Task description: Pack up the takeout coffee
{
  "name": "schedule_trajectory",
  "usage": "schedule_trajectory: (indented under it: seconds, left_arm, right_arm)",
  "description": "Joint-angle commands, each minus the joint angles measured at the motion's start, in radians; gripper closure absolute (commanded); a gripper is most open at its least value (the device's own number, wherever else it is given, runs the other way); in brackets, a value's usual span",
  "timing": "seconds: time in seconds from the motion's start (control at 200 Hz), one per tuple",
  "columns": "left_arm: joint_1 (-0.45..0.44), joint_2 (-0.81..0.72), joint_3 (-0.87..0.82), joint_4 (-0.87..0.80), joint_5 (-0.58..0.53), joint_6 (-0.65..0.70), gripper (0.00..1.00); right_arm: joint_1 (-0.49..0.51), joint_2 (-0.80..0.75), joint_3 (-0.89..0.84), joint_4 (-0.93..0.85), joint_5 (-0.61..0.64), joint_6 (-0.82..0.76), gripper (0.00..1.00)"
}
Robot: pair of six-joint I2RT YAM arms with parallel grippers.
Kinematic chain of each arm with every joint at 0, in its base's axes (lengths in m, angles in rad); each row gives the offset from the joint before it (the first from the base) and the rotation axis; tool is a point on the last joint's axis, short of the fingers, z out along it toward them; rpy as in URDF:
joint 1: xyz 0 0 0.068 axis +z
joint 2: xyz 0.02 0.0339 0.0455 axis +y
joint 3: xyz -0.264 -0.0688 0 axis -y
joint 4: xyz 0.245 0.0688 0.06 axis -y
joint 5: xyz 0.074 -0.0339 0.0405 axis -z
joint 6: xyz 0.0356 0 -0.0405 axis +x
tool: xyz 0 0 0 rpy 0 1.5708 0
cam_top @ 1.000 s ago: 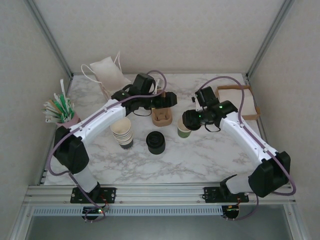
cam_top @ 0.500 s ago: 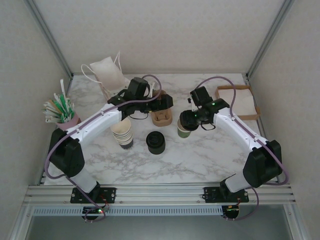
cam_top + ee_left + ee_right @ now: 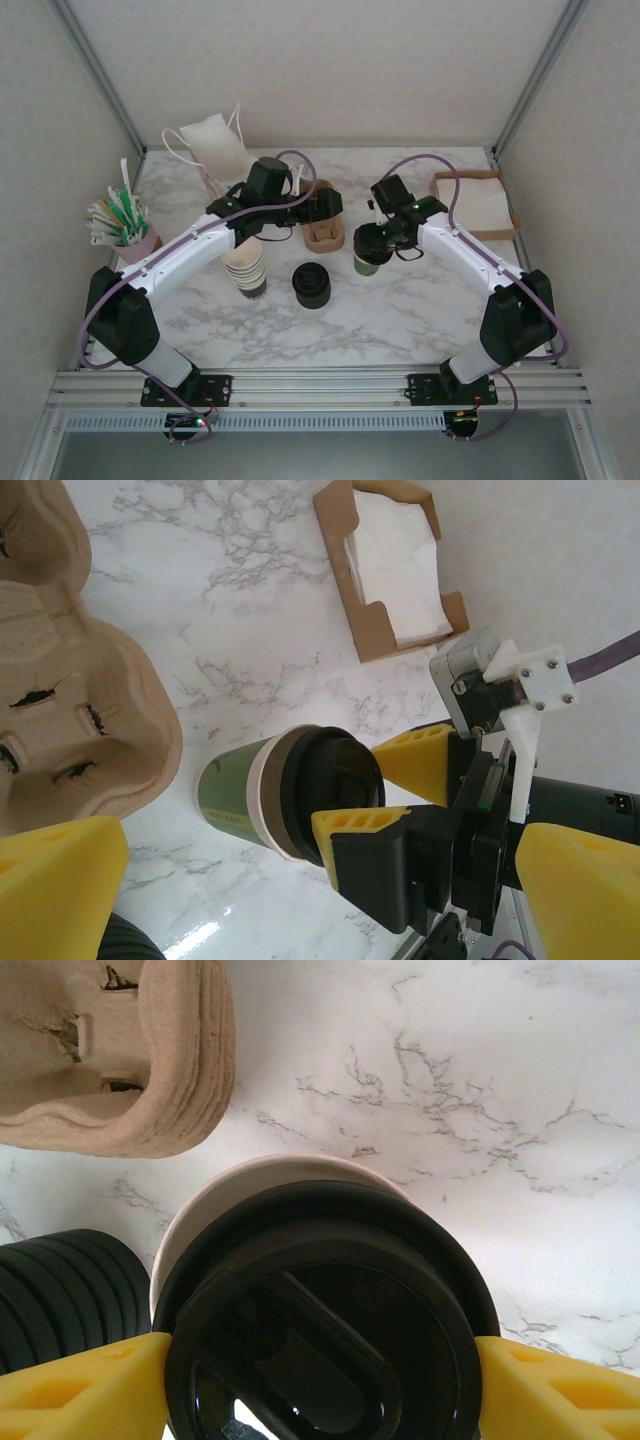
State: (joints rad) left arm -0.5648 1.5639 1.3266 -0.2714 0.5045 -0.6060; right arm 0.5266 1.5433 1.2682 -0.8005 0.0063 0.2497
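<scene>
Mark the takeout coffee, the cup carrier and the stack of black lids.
takeout coffee (image 3: 228, 792): left wrist view, on its olive-green wall.
cup carrier (image 3: 70, 680): left wrist view, inside a cup well.
stack of black lids (image 3: 311, 283): top external view, on the top lid.

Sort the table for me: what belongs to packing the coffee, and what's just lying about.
Job: coffee cup; right gripper gripping it; cup carrier, probably; white bag, possibly.
Lying about: lid stack; paper cup stack; napkin tray; straws.
</scene>
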Motion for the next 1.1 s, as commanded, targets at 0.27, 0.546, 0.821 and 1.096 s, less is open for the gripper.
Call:
schedule_trajectory:
  seconds: [0.27,0.546,0.821,1.096]
  left_arm:
    - [0.02,-0.033,-0.026,0.022,-0.006,-0.006,0.0]
    - [0.029,-0.038,-0.037,0.026,-0.004,-0.008,0.0]
    - [0.035,-0.047,-0.05,0.03,-0.003,-0.008,0.0]
    - [0.039,-0.047,-0.06,0.035,0.0,-0.008,0.0]
  right_arm:
    - [0.035,0.028,0.075,-0.043,0.059,-0.016,0.25]
    - [0.046,0.047,0.093,-0.055,0.066,-0.018,0.25]
    - [0.053,0.063,0.095,-0.053,0.066,-0.017,0.24]
    - [0.056,0.075,0.098,-0.054,0.065,-0.017,0.24]
